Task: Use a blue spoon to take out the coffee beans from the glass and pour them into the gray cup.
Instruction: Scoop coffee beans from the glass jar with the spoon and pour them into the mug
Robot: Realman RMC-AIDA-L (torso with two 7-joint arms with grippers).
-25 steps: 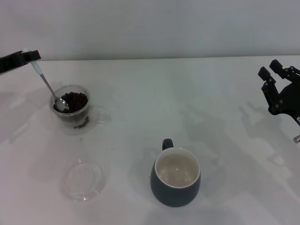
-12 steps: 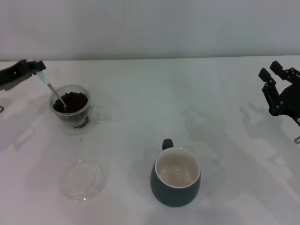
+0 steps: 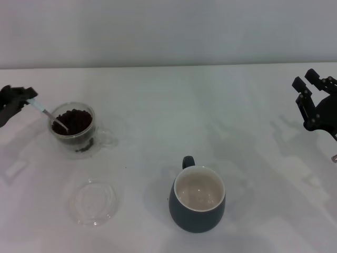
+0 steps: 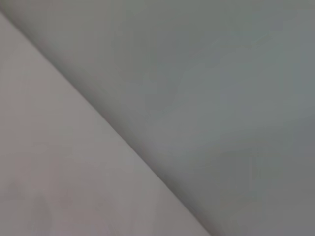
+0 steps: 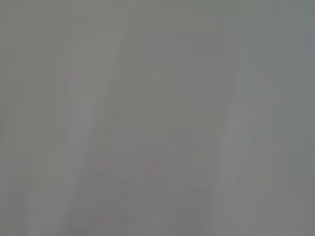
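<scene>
Since the earlier frames the left gripper [image 3: 25,100] has dropped lower and pulled out toward the left edge, and the small clear double-walled glass mug [image 3: 73,130] has shifted a little left with it. The gripper is closed on the pale light-blue handle of the small metal-bowled blue spoon [image 3: 47,112], which slants down to the right from the fingers so that its bowl is buried at the left side of the dark brown coffee beans [image 3: 73,120] heaped in the glass. The glass stands at the far left of the white table [image 3: 174,116], just right of the gripper. A shallow clear glass dish [image 3: 92,202] lies nearer, below the glass. The rounded dark slate-gray ceramic cup [image 3: 197,200], cream-white inside and holding no beans, stands near centre, well apart from the spoon. The right gripper [image 3: 311,87] hangs at the far right edge, fingers spread and holding nothing.
</scene>
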